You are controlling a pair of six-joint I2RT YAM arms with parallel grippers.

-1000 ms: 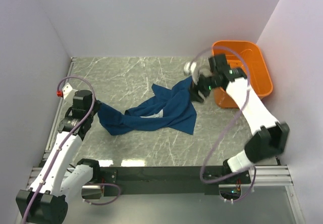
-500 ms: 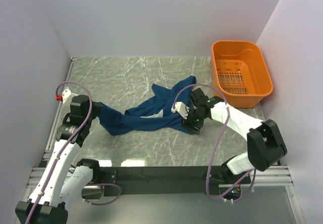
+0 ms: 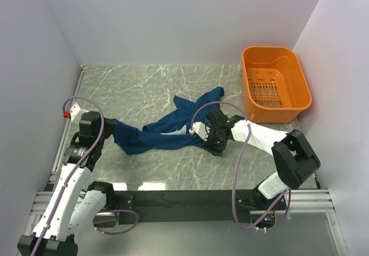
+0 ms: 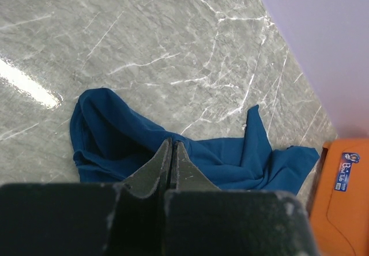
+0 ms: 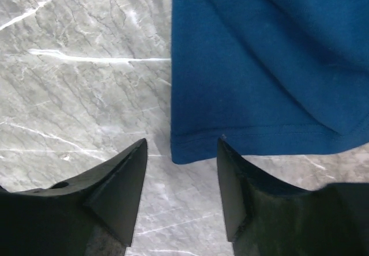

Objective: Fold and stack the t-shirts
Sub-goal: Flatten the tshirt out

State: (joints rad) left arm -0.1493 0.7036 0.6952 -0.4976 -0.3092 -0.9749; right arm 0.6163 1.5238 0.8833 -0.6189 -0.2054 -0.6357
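One blue shirt [image 3: 167,135] lies crumpled in a long twist across the middle of the table [image 3: 150,83], and we have an arm at each end of it. The left gripper [image 4: 171,145] is clamped tight, finger against finger, tips well above the table at the bunched left end of the shirt. Whether any cloth is pinched between them, we cannot tell. Over on the other side, the right gripper [image 5: 181,146] sits low at the shirt's near right corner, jaws parted, straddling the stitched hem, with marble showing under the tips. We see the orange basket [image 3: 275,115] at the far right, apart from the shirt.
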